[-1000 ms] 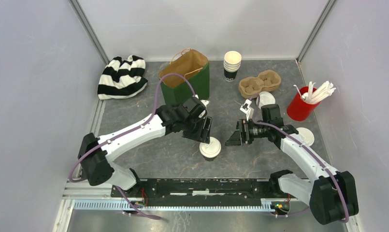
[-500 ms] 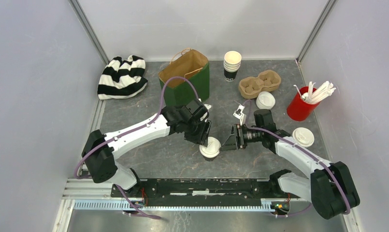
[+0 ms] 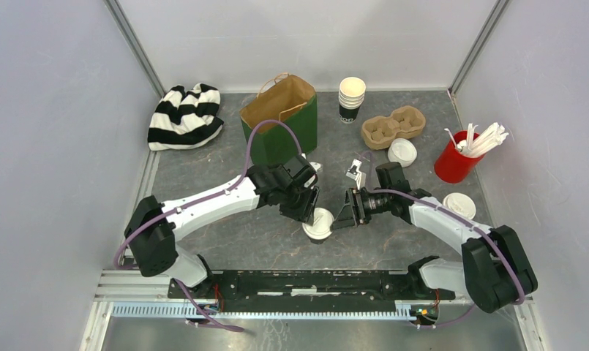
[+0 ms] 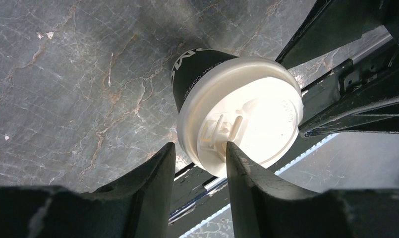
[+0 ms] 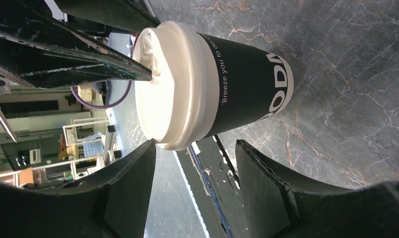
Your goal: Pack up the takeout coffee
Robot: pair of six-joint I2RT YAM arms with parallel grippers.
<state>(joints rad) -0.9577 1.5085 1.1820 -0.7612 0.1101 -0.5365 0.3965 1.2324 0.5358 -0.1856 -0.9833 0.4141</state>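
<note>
- The lidded coffee cup (image 3: 320, 225) stands upright on the grey tabletop (image 3: 262, 245), just ahead of the arm bases and between the two arms.
- The left gripper (image 4: 199, 151) hangs over the cup's white lid. Its fingers (image 4: 150, 183) are only part open and have hold of nothing. The right wrist view shows one tip touching the lid's top near the sip tab, probably to steady the cup or press the lid home.
- The right gripper (image 5: 196, 145) comes in level from the cup's right. Its fingers (image 5: 130, 188) are only part open and clamp nothing, with the dark wall just ahead of their tips. This looks like the approach to a side grasp.
- A loose white lid lies farther right, beside the right forearm.
- Beyond it are the red cup of stirrers (image 3: 452, 162), another loose lid (image 3: 402, 151) and the pulp cup carrier (image 3: 392, 126), which is empty and likely where the coffees go.
- The green paper bag (image 3: 280, 121) stands open at the back beside a stack of paper cups (image 3: 351, 99), with a striped cloth (image 3: 184, 115) at the far left.
- A second ago the right gripper stood a little apart from the cup and both pairs of fingers gaped wider. Now both have closed in on the cup, which has not moved.
</note>
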